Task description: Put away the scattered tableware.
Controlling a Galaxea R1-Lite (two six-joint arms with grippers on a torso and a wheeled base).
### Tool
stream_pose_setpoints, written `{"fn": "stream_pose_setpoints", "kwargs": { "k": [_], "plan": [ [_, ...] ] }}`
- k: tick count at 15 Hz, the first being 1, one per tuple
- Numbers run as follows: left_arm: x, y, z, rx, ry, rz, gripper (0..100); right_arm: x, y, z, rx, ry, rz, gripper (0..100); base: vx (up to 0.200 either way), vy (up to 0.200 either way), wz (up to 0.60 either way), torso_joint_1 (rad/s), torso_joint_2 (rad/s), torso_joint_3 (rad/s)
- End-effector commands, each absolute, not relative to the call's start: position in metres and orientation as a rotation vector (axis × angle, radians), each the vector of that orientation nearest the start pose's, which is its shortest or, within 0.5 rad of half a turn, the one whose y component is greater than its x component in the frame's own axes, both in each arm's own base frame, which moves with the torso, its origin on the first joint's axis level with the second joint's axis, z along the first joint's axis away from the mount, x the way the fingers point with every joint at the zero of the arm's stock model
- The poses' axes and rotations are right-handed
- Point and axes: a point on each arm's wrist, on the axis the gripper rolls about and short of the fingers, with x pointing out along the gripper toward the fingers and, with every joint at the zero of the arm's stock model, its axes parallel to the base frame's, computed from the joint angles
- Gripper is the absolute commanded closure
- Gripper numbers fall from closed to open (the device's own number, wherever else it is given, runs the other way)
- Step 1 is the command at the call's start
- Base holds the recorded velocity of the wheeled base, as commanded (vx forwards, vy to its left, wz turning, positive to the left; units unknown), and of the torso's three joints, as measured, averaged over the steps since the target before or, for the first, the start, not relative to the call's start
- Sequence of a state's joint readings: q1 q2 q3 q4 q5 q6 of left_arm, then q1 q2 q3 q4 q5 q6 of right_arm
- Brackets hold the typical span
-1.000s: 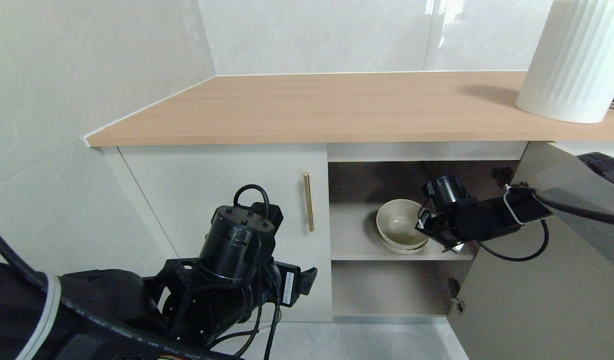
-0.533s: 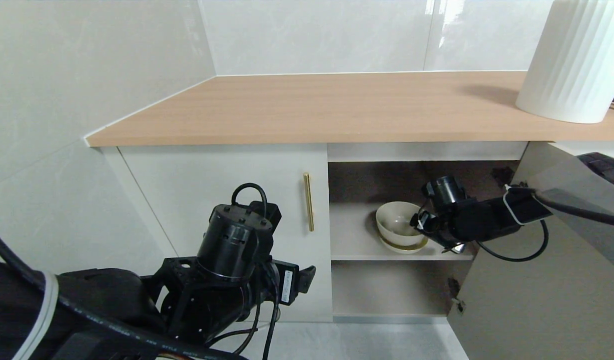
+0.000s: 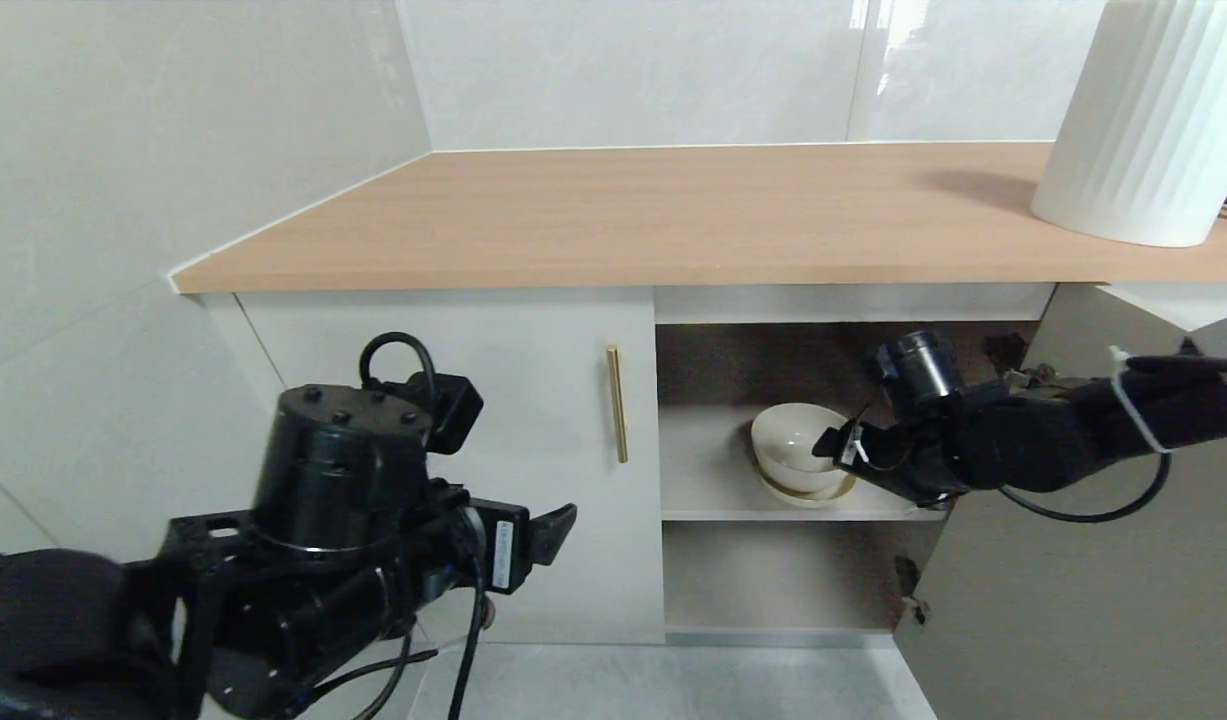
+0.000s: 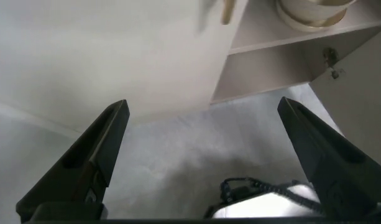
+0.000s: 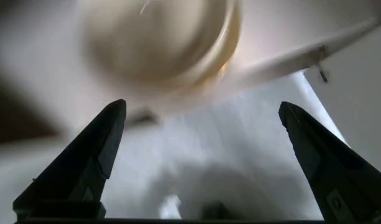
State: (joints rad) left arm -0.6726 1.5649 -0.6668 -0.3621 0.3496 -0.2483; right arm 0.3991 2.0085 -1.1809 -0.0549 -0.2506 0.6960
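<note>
We see two bowls (image 3: 798, 452) stacked on the upper shelf (image 3: 703, 480) of the cabinet (image 3: 853, 301). Our right claw (image 3: 833, 445), spread wide, sits just right of the bowls. Our left claw (image 4: 202, 106), also spread, hangs well left of the bowls, lower down.

Two stacked bowls (image 3: 798, 450), one ribbed white vase (image 3: 1143, 120), one gold handle (image 3: 617, 403)

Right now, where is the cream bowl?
In the head view, the bowl sits on the open cupboard's upper shelf, right of the gold handle, beside the right hand.
</note>
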Motion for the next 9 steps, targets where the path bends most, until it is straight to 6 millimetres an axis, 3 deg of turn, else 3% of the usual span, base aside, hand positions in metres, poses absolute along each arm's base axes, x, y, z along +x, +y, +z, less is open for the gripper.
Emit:
{"fn": "stream_pose_setpoints", "kwargs": {
  "k": [1,5,7,9],
  "plan": [
    [0.161,-0.111,0.164,0.076,0.455,-0.252,0,0.25,0.125,0.188,0.311,0.693,0.082,0,0.0,0.0,0.0,0.0,0.0,0.0],
    [0.145,-0.078,0.163,0.097,0.425,-0.168,0,0.182,0.098,0.208,0.253,0.744,0.163,0,0.0,0.0,0.0,0.0,0.0,0.0],
    [0.139,-0.074,0.162,0.099,0.422,-0.169,0,0.171,0.104,0.194,0.222,0.815,0.21,0,0.0,0.0,0.0,0.0,0.0,0.0],
    [0.14,-0.074,0.164,0.104,0.421,-0.171,0,0.171,0.104,0.192,0.216,0.82,0.21,0,0.0,0.0,0.0,0.0,0.0,0.0]
  ]
}}
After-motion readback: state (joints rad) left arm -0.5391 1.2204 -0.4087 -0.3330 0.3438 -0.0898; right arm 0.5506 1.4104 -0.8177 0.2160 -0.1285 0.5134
